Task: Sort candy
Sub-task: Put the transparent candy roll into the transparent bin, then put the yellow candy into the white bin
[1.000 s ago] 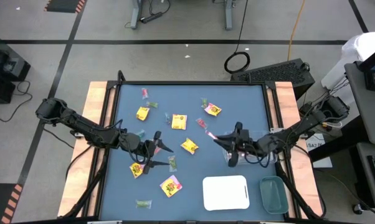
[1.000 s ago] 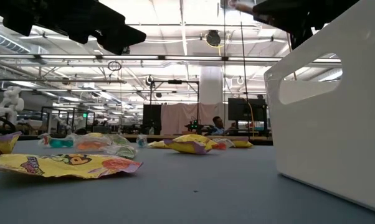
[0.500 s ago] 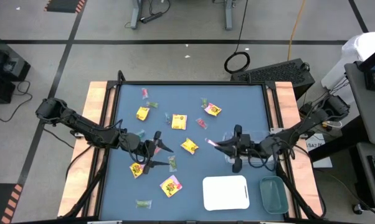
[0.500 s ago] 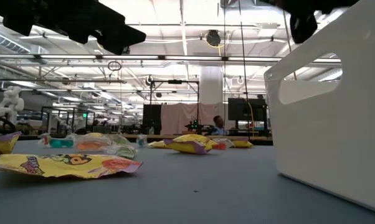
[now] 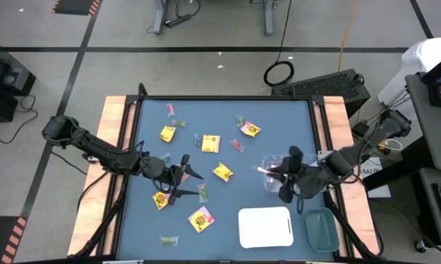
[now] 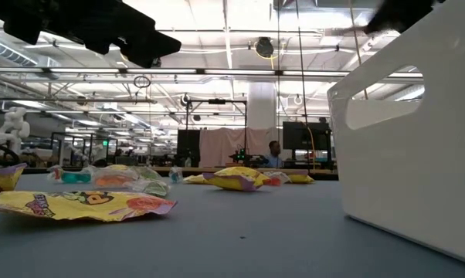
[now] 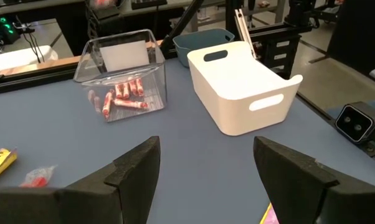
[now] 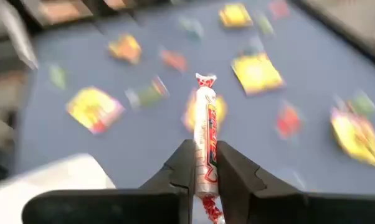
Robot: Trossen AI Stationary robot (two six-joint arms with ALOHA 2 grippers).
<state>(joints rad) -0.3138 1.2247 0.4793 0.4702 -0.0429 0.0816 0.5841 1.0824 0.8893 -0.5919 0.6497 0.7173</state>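
Note:
My right gripper [image 5: 264, 170] is shut on a pink-red stick candy [image 8: 206, 121] above the clear tray [image 5: 274, 176], which holds several more sticks [image 7: 122, 96]. My left gripper [image 5: 189, 176] hangs open and empty above the table's left half, with a yellow packet [image 5: 160, 199] and a small green piece [image 5: 203, 192] lying flat near it. More yellow packets [image 5: 210, 143], pink pieces and green pieces lie scattered flat on the blue table top [image 5: 279, 125]. My right gripper pinches the stick between its two fingers [image 8: 182, 165], on the stick's lower part [image 8: 206, 163]. The stick runs along the fingers and its free end [image 8: 205, 81] juts out past the tips. It is lifted clear of the table.
A white tray [image 5: 265, 226] stands at the near edge, with a green-tinted tray [image 5: 321, 228] to its right. In the low view the white tray [image 6: 418, 147] fills the right side. The wooden side rails [image 5: 112, 147] border the table top.
My right gripper has carried the stick toward the table's right edge and a little toward the near edge, ending over the clear tray. It has stayed shut on the stick, which stays clear of the table.

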